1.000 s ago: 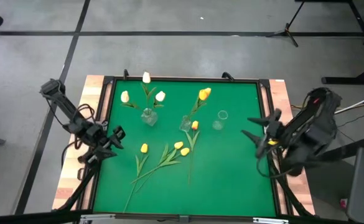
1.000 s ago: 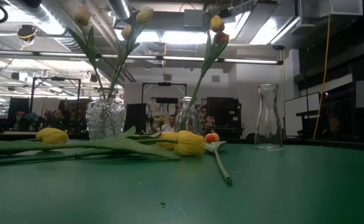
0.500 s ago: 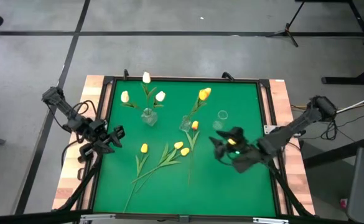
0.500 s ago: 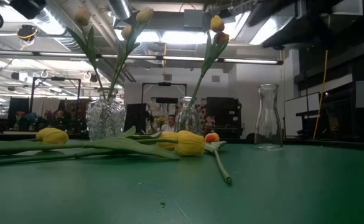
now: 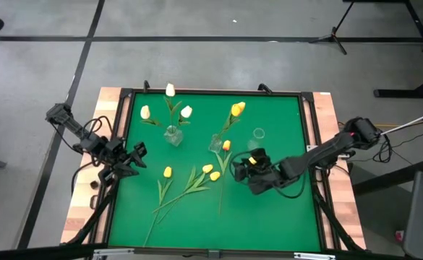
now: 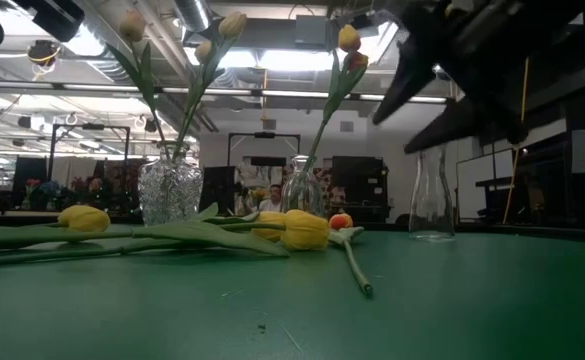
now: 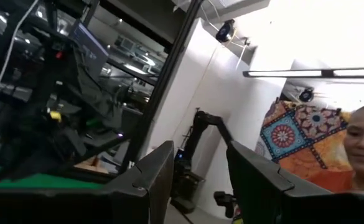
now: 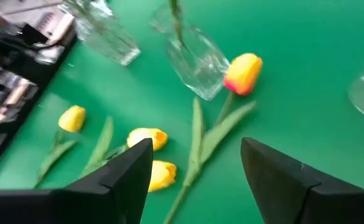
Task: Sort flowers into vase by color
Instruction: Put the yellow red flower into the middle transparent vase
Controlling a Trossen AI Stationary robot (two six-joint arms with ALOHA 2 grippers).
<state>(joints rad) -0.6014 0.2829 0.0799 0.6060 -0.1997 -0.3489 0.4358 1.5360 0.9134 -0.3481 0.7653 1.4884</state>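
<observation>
Two pincers show, and the right pincer (image 5: 241,169) is the one at work: it hangs over the middle of the green desk (image 5: 269,209) with its fingers (image 8: 126,177) spread wide and nothing between them. Just beyond its tips lies an orange tulip (image 8: 244,71), its head beside the base of the middle vase (image 8: 197,59) and its stem running away across the felt. A little farther lie two yellow tulips (image 8: 147,138) side by side, and past them a third yellow one (image 8: 73,118), all flat on the desk.

In the high view the middle vase (image 5: 215,144) holds two orange-yellow tulips (image 5: 237,109) leaning toward the far edge. To its left the cut-glass vase (image 5: 173,135) holds three white tulips (image 5: 170,90) fanned out. To its right the clear carafe (image 5: 255,139) stands with nothing in it, near the right pincer's arm. In the low view the loose yellow heads (image 6: 302,230) rest in front of the vases, and the carafe (image 6: 431,188) stands upright behind the dark right pincer (image 6: 442,85).

The left pincer (image 5: 134,157) waits at the desk's left edge, well apart from the flowers, its fingers (image 7: 150,180) apart and holding nothing. Beyond them, in the room, part of a person (image 7: 362,140) shows.
</observation>
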